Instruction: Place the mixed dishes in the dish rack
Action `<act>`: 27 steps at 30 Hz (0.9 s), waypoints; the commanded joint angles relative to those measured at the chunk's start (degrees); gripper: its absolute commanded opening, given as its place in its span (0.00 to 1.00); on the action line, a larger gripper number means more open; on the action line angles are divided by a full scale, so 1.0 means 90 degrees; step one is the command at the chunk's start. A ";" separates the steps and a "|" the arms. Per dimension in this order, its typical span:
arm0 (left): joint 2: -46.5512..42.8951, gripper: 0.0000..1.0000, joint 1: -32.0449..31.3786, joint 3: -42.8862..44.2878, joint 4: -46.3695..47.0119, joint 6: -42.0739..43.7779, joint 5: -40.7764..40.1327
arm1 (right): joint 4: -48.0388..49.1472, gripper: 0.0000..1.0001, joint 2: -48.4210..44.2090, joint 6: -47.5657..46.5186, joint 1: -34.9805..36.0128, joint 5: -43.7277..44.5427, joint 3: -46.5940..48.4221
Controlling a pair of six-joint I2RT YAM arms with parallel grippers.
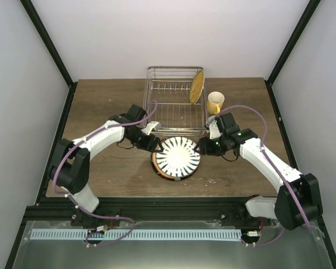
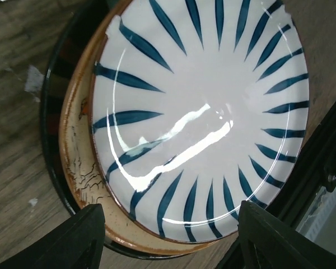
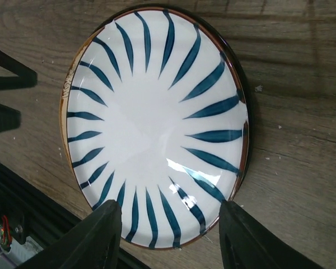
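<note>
One wood-grain table [image 1: 101, 112], white walls [image 1: 157, 33]; specks [image 3: 259, 88], possibly crumbs.

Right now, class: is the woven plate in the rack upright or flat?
Upright, slightly tilted: the woven plate stands on edge inside the dish rack, right end.

I see a glossy white round plate with dark blue radial stripes [image 2: 201, 117] filling the centre and upper right of the frame. It rests on a dark-rimmed round plate with a beige crackled centre [image 2: 81, 168], exposed at left. The left gripper [image 2: 173, 249] shows two dark fingers [image 2: 73, 241] spread at the lower corners, with the striped plate's lower rim between them. The brown wooden table [image 2: 17, 84] occupies the left edge.
</note>
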 commanded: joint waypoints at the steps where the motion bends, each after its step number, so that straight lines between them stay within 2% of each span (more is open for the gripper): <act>1: 0.0278 0.66 -0.0122 0.0176 -0.0220 0.0151 0.0036 | 0.0259 0.47 0.0203 -0.0020 -0.0035 -0.0176 -0.0049; 9: 0.0379 0.65 -0.0125 -0.0017 -0.0115 0.0221 -0.0433 | 0.0395 0.47 0.0468 -0.0179 -0.0035 0.0015 -0.0317; 19: 0.0742 0.63 -0.0134 0.0052 0.0120 0.0260 -0.0067 | 0.0683 0.47 0.0551 -0.0151 -0.0029 0.0089 -0.0546; 27: 0.0984 0.62 -0.0225 0.0093 0.0235 0.0255 0.0186 | 0.0908 0.38 0.0692 -0.0091 -0.0035 0.0134 -0.0624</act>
